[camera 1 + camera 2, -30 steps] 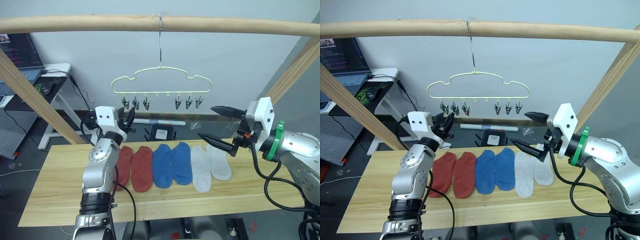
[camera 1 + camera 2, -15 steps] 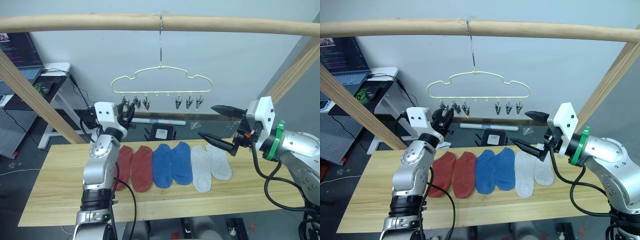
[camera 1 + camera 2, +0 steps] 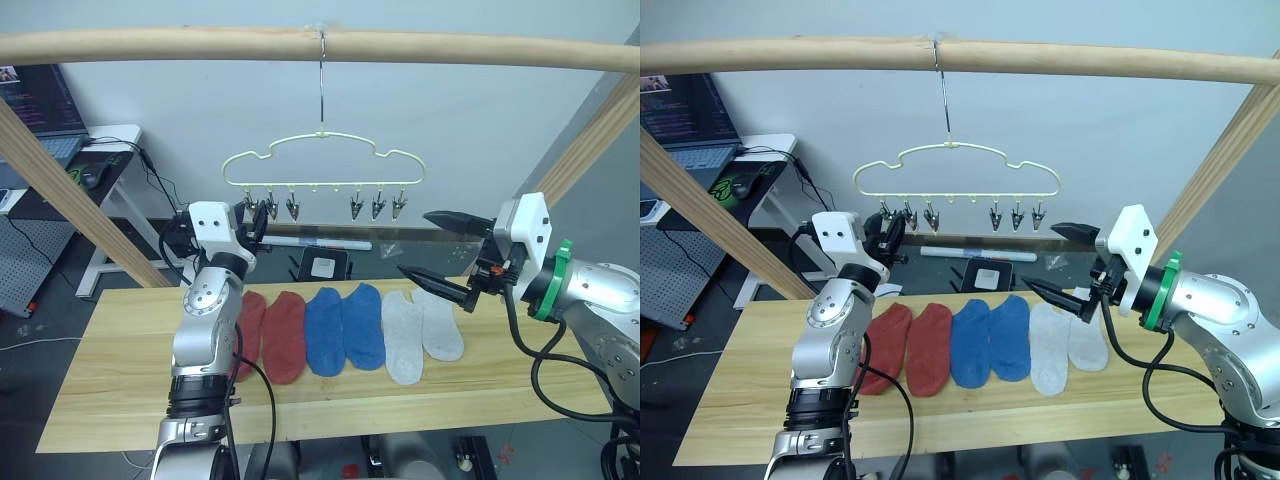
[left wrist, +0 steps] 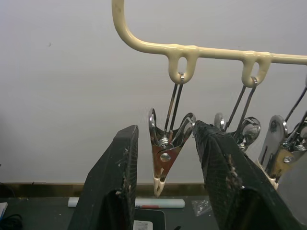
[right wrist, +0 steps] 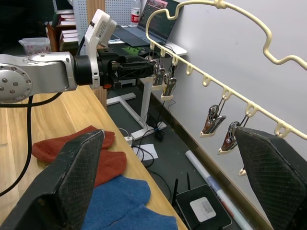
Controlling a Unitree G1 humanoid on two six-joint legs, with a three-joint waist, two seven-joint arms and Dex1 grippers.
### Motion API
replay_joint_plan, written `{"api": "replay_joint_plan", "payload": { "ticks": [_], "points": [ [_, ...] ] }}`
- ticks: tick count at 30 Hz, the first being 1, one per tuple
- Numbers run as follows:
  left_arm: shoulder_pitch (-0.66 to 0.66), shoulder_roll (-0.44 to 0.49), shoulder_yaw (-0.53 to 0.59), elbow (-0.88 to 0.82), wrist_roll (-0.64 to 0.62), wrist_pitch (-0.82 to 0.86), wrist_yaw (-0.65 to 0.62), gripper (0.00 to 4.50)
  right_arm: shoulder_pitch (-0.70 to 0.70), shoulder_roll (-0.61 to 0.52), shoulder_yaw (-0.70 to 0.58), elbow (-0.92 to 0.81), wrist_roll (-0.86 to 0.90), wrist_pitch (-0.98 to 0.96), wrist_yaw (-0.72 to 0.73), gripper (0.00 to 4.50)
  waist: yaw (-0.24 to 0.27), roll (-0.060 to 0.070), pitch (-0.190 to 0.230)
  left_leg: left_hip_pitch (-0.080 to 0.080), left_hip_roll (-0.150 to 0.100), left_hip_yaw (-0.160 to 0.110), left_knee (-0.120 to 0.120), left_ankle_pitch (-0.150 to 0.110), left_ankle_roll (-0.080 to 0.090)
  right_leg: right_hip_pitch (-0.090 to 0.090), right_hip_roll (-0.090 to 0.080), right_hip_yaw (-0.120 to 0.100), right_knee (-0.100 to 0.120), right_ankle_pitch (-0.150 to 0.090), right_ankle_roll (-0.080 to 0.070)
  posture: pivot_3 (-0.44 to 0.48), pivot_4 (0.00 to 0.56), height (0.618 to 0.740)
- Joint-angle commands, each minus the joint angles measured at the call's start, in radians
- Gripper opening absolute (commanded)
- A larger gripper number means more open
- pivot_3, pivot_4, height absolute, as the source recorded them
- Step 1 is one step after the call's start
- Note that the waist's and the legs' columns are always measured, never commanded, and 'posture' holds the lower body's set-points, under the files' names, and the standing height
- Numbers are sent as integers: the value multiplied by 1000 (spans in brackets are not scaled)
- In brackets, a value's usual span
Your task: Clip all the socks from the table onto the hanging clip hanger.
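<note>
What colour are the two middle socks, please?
Blue: the two middle short knit socks on the table, clearest in the left eye view.

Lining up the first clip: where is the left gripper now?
The left gripper is raised at the clip hanger's left end, its open fingers straddling the leftmost clip.

Head stereo pair looks forward and down over bench [image 3: 120,370], both eyes sharing clip hanger [image 3: 320,160] and socks [image 3: 345,325]. Left wrist camera sits close under hanger's end clip [image 4: 165,160], facing wall. Right wrist camera looks across to hanger and left tool [image 5: 139,67].
</note>
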Motion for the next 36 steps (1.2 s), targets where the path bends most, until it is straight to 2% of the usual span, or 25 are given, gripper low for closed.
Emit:
{"api": "replay_joint_plan", "payload": {
  "ticks": [1, 36],
  "points": [
    [-25, -5, 5, -36, -13, -8, 4, 1939, -12, -16, -30, -17, 24, -2, 9, 4500, 0, 0, 0, 0, 0, 0, 0, 0, 0, 0, 0, 0, 0, 0, 0, -190, 211, 735],
    [-45, -3, -5, -36, 9, 9, 28, 1939, -17, -39, -27, -27, 38, 15, -5, 4500, 0, 0, 6, -1, 0, 0, 0, 0, 0, 0, 0, 0, -1, 0, 0, -197, 217, 735]
  ]
}}
